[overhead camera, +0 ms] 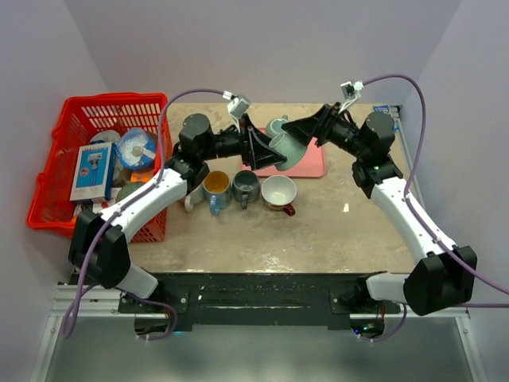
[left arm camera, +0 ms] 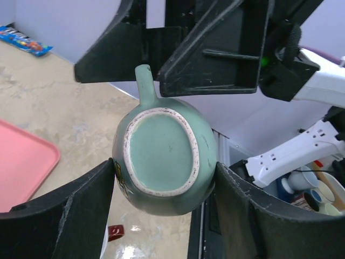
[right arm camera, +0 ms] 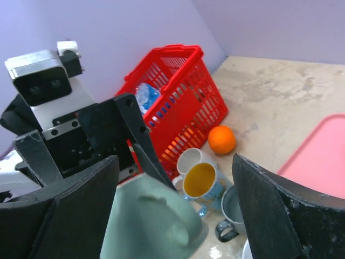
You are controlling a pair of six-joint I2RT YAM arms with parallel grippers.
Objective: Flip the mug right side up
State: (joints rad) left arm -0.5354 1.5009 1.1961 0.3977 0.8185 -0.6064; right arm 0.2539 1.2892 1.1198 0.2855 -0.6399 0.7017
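Left wrist view: gripped the green mug [left arm camera: 161, 154] between left gripper [left arm camera: 164, 167] fingers, base toward the lens, handle up, aloft by the pink tray [overhead camera: 312, 165]. Straddled it with the right gripper [right arm camera: 175, 159], jaws wide apart.

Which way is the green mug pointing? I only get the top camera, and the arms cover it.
Observer: The left wrist camera faces the green mug's flat bottom, so its opening points away from the left tool.
Child: Is that tool gripping it?
Observer: Yes, its fingers press both sides.
Child: And the right tool?
Observer: The right tool is open; its wrist camera shows a gap beside the mug.
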